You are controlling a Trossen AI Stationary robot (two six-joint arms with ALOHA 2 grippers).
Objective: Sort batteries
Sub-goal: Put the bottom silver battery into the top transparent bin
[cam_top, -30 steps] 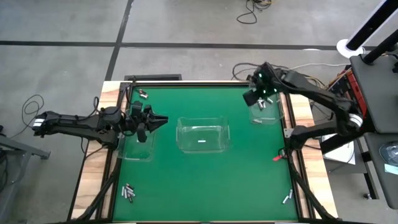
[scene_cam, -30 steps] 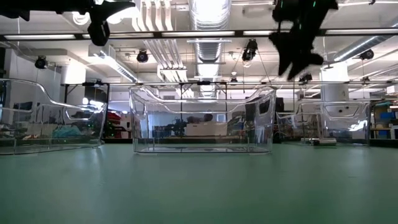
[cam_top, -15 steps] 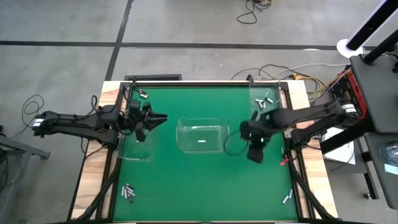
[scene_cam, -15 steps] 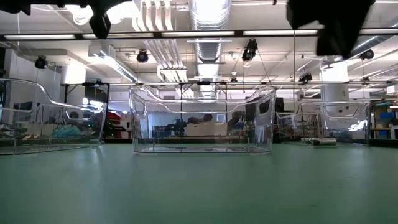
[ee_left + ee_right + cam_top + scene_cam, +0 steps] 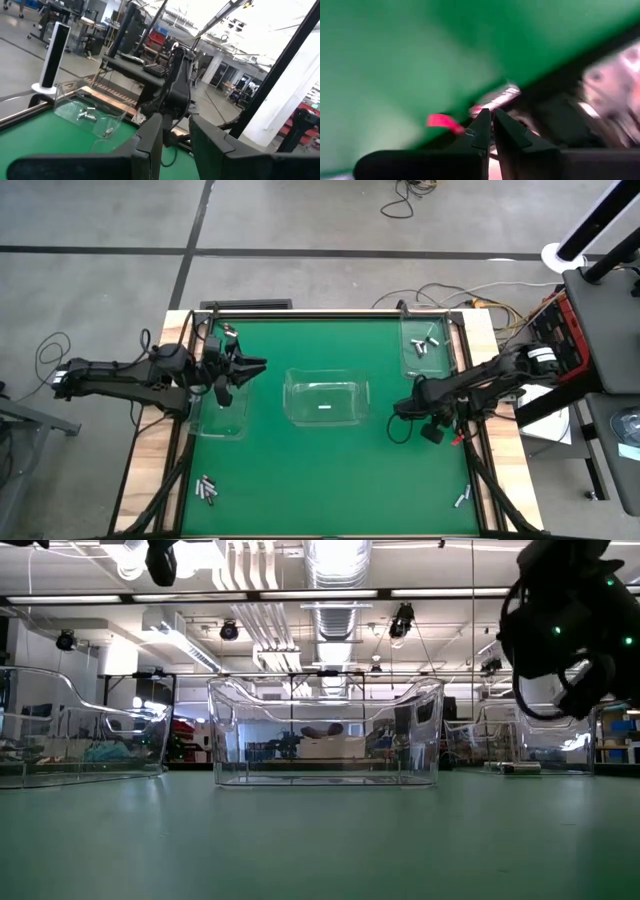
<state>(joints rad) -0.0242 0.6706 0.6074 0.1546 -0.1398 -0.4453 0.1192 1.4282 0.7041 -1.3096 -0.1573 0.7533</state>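
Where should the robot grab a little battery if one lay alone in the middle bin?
No battery lies on the floor of the middle bin. If one did, probably best to come straight down through the open top and pinch it across its middle, fingers on its long sides, because the clear walls block any sideways reach.

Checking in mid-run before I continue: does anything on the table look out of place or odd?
One thing: a small red object lies at the mat's right edge, beside the right gripper. It is no battery. Loose batteries still lie at bottom left.
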